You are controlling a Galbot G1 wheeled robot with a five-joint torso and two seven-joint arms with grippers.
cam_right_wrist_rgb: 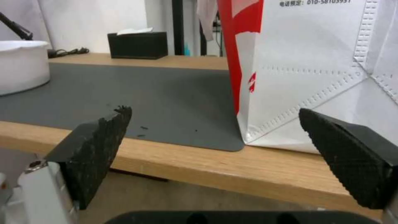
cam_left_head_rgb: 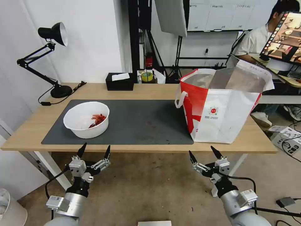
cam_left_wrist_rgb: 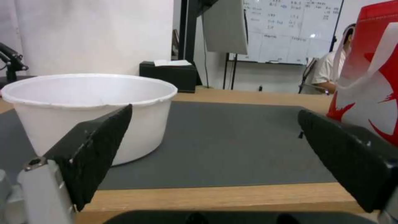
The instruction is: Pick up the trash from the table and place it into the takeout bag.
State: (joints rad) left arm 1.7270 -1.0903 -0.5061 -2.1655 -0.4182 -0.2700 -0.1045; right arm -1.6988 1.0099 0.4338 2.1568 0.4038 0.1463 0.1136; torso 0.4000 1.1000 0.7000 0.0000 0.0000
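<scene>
White bowl with red crayfish shells left of centre on the grey mat of the table; takeout bag upright at centre right. Left gripper lower left and right gripper lower right, both spread wide, empty, just off the table's near edge.

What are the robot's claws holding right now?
Nothing. The left claw and right claw are both open and empty, in front of the table, short of the bowl and takeout bag.
</scene>
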